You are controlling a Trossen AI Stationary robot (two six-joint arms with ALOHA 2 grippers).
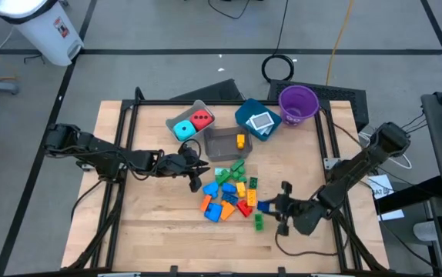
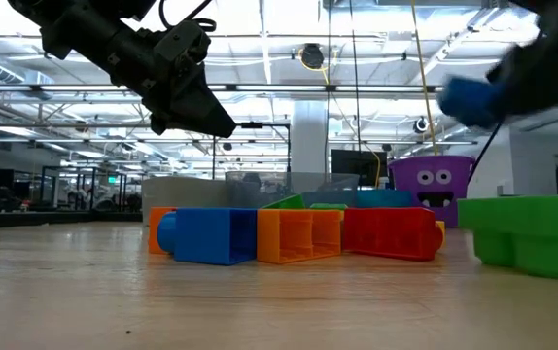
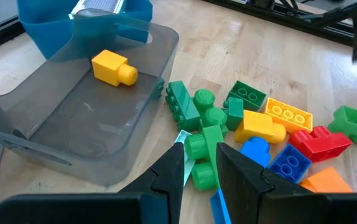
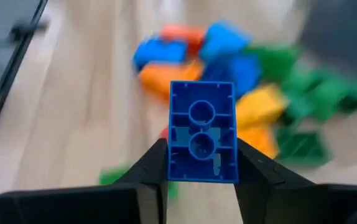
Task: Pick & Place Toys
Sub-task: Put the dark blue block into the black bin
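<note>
Pale wooden boards make up the surface [image 1: 159, 223], with a heap of small plastic bricks [image 1: 230, 196] near its middle and three bins along its far side. The dark bin [image 1: 222, 142] just beyond the heap holds one yellow brick [image 1: 240, 141]; the grey bin [image 1: 190, 121] carries the cyan cube [image 1: 183, 130] and the red cube [image 1: 201, 119], and the teal bin [image 1: 253, 117] holds a flat card [image 1: 261, 121]. A purple cup [image 1: 298, 102] stands beside the teal bin.

The right gripper [image 4: 201, 163] is clamped on a blue brick [image 4: 201, 132], one finger flat against each long side, hollow underside toward the wrist camera. In the low view the brick hangs clear above the surface, to the right of the heap. It looks light and rigid, but its smooth plastic walls could slip, so a squeeze across two parallel flat faces, as here, seems the soundest hold.

The left gripper [image 3: 198, 163] hovers well above the heap's edge nearest the dark bin, fingers drawn narrow and holding nothing, a green brick [image 3: 203, 155] showing in the gap between them.
</note>
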